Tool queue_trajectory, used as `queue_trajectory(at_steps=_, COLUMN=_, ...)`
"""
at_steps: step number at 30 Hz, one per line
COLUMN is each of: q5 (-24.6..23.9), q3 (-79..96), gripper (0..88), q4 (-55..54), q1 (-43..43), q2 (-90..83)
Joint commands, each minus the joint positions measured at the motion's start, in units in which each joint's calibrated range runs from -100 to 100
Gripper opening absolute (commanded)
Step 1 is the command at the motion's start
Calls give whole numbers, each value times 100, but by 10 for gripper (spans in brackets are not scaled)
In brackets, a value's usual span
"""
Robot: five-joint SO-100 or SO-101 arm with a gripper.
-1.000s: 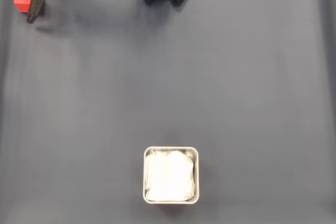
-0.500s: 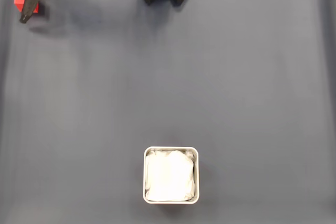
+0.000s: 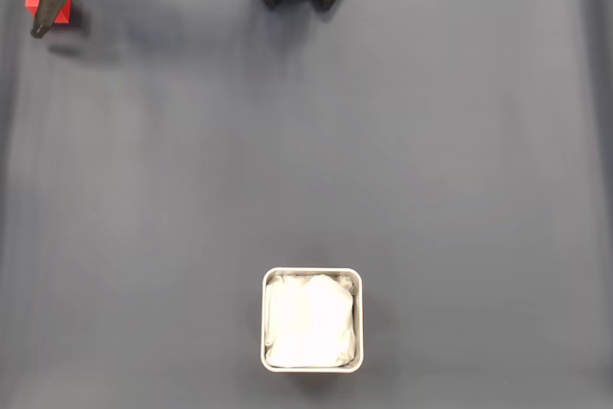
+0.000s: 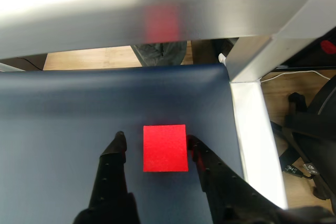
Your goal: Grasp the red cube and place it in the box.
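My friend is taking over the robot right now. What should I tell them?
Gripper: open, its fingers on either side of the red cube, one finger close against it, a gap at the other.
Red cube: on the dark mat, at the top left corner in the fixed view.
Box: bottom centre in the fixed view, holding just its white lining.
Done: gripper lined up.
Left: close, lift, carry to the box, drop.

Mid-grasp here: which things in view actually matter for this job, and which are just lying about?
Part of the job:
- red cube, between the open jaws of the gripper, near the mat's corner
- box, white-lined, with no cube in it, far across the mat

Just lying about:
- metal frame beside the mat
- office chair base on the floor
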Motion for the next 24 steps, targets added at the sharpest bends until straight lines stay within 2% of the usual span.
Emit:
queue_trajectory(at_steps=1, q5=20, q3=-215, gripper=253, q4=-114, q1=-41, q2=-28)
queue_trajectory(at_steps=24, q5=200, q3=-133, gripper=172, q4=-171, q1=-34, q2=-63)
